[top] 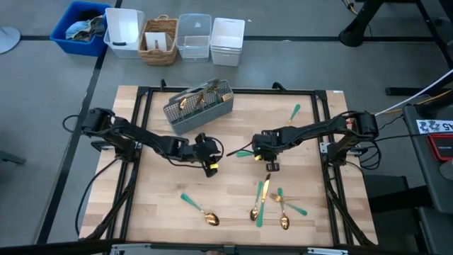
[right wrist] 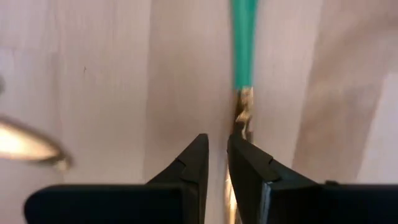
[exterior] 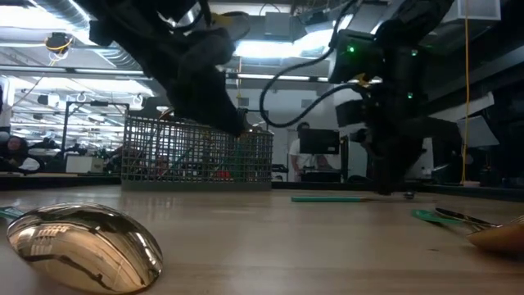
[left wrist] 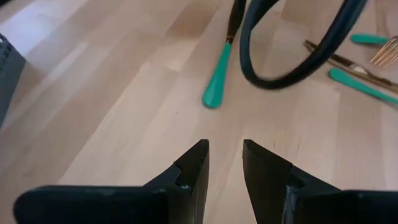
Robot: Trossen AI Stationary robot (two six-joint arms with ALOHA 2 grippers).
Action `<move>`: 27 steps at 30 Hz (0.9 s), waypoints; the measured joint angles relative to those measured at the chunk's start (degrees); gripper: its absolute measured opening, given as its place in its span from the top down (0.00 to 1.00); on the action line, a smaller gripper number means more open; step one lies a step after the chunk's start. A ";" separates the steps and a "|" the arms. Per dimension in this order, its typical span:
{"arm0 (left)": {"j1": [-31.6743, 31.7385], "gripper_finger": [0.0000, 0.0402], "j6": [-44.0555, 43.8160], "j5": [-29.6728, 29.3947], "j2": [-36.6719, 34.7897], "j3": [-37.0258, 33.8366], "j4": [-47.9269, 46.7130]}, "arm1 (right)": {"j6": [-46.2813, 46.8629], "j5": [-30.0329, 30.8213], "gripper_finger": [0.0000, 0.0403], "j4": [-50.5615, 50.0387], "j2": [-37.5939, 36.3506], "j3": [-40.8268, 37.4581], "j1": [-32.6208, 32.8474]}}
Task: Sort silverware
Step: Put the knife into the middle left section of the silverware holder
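Note:
The silverware has gold heads and teal handles. My right gripper, near the table's middle, is part open above one piece whose teal handle points toward the table's left; its head is hidden. My left gripper hovers just left of that handle, slightly open and empty. Several pieces stand in the grey mesh caddy. A spoon and several more pieces lie flat near the near edge, and one lies toward the far right. My right gripper hovers over the piece near its gold neck, just below the teal handle, with the two fingertips apart. The fingers come from above, pointing down. In the low view the handle lies level on the table top.
Behind the table's far edge stand a blue bin, white and clear bins and a wicker basket. A black frame borders the wooden top. The right arm's cable loops in front of my left gripper.

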 joint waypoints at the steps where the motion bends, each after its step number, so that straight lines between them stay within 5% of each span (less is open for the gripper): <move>1: 0.00 0.78 0.11 0.00 0.58 -0.02 1.06 | -0.28 0.55 0.85 1.15 -0.02 0.00 -0.02; 27: -0.48 0.78 0.15 0.74 4.35 0.00 4.60 | -2.52 0.44 0.88 7.33 4.61 0.07 -0.07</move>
